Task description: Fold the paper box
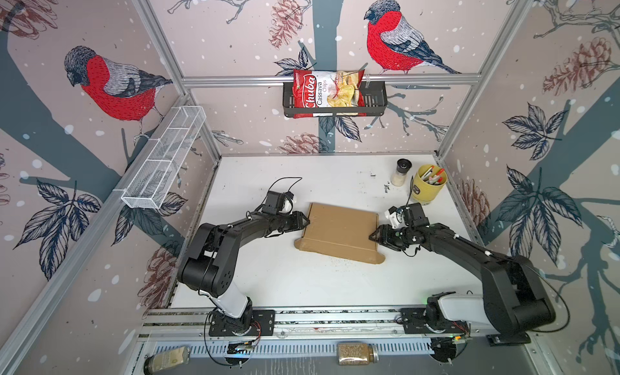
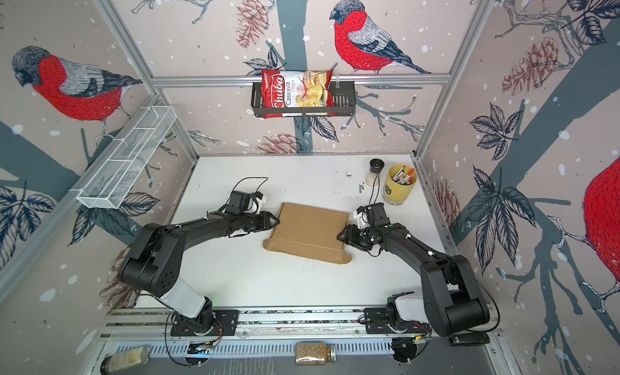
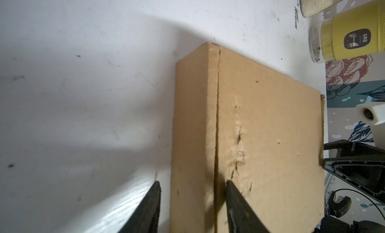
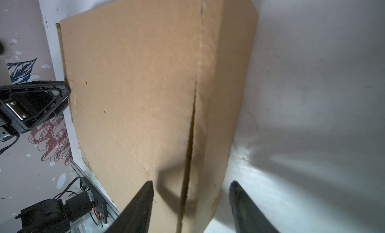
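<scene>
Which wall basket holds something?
The black basket on the back rail: it holds a Chuba cassava chips bag. The white mesh basket looks empty.

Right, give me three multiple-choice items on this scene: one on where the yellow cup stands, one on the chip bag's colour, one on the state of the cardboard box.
1. Where does the yellow cup stand on the table?
A. By its far right corner
B. In its middle
C. By its near left corner

2. What is the chip bag's main colour?
A. Blue
B. Green
C. Red

3. How is the cardboard box now?
A. Spread out as one flat sheet
B. Folded up, top panel lying down
C. Open, lid standing upright

Answers:
1 A: both top views show the cup at the far right corner.
2 C: the bag is red, with white lettering.
3 B: both wrist views show side walls under a flat top panel.
</scene>
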Robot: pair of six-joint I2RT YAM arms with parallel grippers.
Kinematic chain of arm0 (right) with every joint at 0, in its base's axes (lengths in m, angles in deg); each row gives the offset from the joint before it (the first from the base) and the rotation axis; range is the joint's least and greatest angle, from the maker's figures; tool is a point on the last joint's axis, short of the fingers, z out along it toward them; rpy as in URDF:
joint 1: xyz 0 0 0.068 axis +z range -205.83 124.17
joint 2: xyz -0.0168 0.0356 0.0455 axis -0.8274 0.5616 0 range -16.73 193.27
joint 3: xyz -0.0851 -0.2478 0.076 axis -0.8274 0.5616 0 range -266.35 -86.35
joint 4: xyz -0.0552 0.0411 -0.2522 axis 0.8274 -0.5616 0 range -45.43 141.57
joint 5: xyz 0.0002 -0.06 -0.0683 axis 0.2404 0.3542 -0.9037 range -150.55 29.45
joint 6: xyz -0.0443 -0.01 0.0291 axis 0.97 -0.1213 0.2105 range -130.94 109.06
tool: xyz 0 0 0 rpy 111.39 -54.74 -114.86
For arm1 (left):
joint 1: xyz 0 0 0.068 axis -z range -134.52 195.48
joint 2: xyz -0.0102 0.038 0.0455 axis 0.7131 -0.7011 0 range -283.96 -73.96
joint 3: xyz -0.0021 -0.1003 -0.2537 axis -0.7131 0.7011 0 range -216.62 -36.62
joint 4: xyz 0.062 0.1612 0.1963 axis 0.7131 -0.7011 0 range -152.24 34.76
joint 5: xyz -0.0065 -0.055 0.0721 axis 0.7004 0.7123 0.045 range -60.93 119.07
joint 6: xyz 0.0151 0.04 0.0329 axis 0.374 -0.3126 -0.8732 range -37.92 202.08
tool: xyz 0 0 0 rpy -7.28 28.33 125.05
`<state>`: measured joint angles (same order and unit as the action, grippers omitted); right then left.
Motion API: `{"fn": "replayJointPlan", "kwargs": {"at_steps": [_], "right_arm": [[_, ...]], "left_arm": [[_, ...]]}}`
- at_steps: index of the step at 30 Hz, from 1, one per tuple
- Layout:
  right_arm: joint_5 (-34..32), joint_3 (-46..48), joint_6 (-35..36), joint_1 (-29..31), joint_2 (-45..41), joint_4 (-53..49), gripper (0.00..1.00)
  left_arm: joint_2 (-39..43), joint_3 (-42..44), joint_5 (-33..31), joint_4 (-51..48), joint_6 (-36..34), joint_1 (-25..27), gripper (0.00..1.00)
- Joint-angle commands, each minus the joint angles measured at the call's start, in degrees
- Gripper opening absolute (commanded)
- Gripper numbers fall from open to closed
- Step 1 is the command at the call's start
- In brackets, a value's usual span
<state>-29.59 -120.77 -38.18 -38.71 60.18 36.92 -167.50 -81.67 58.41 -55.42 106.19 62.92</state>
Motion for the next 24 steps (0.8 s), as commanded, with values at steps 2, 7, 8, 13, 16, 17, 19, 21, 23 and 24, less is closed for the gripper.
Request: {"fn": "replayJointPlan", "kwargs": {"at_steps": [2,7,8,13,16,17,19,21,23,24], "right_arm": [[0.11,-0.54,-0.07,0.09,-0.32,1.28,0.6],[0.98,-0.92,1.34,-1.12,-2.33,-0.74,0.66],[1.28,-0.77,1.4,-1.39,-2.65,-0.53,0.66],[1.93,0.13,-0.07,-1.41,-2.02,2.2,0.66],[1.18,0.94,-0.33,-1.3,-0.97,3.2,0.63],[0.37,1.16,-0.3,-1.3,-0.69,3.44,0.62],[-1.44,1.45,0.0,-1.4,0.11,3.75,0.6],[-1.34,1.25,0.04,-1.33,0.88,4.38,0.59],[0.16,0.89,-0.63,-1.3,0.95,5.58,0.59],[1.01,0.7,-1.12,-1.31,0.82,6.37,0.6]], "left_arm": [[-0.18,-0.11,-1.9,-0.34,0.05,-0.05,0.48],[2.13,-0.23,-0.76,0.83,0.73,-0.19,0.61],[2.4,0.2,-0.41,1.85,1.09,-0.29,0.63],[0.2,1.54,1.02,6.61,3.4,-0.12,0.65],[-0.54,2.85,0.72,8.08,3.84,-0.08,0.6],[-0.68,3.03,0.06,7.99,3.72,-0.07,0.57],[-0.46,3.39,-0.41,7.3,3.46,-0.07,0.54],[0.69,3.73,-0.34,6.93,3.66,-0.04,0.54],[2.81,3.51,-0.81,6.5,3.85,-0.1,0.56],[3.95,3.28,-1.4,6.29,3.73,-0.09,0.58]]}}
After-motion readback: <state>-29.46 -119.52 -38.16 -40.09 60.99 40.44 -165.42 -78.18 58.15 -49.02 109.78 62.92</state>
